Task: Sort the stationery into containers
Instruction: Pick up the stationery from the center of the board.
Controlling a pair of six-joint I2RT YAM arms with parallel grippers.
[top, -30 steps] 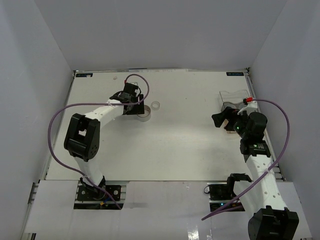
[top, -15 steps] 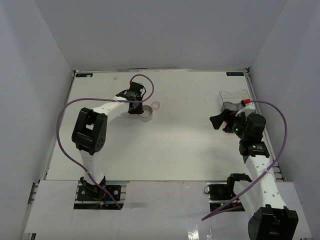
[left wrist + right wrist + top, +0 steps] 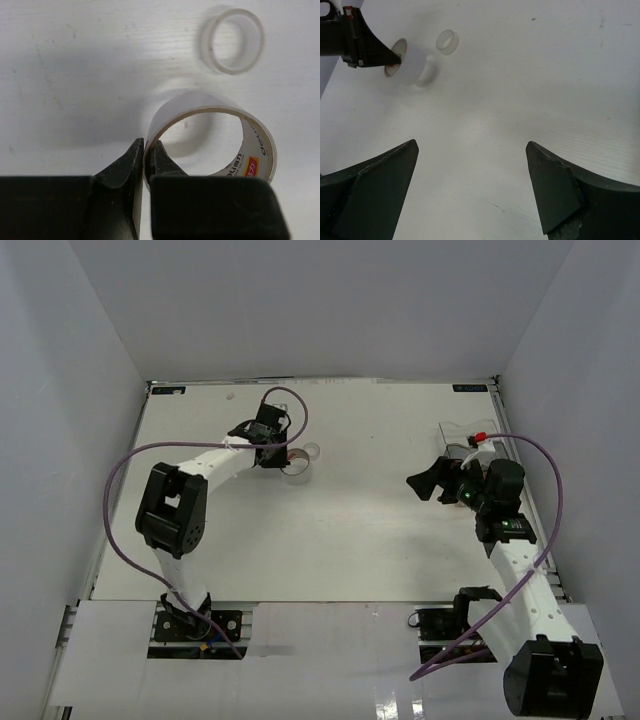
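A beige tape roll (image 3: 260, 145) is held just above the white table, left of centre (image 3: 294, 470). My left gripper (image 3: 148, 146) is shut on the roll's wall, one finger inside the ring and one outside (image 3: 279, 459). A small clear ring (image 3: 233, 42) lies just beyond the roll (image 3: 311, 451), apart from it. My right gripper (image 3: 471, 146) hangs open and empty over bare table at the right (image 3: 424, 483); its view shows the tape roll (image 3: 415, 69) and the clear ring (image 3: 446, 41) far off. The containers (image 3: 468, 432), clear and stepped, stand by the right wall, partly hidden behind the right arm.
White walls (image 3: 100, 360) enclose the table on three sides. A purple cable (image 3: 125, 465) loops out from the left arm, another (image 3: 560, 490) from the right arm. Bare table (image 3: 350, 530) lies between the two arms.
The left gripper has closed on the tape roll's wall. The right gripper has swung left, away from the containers, staying open.
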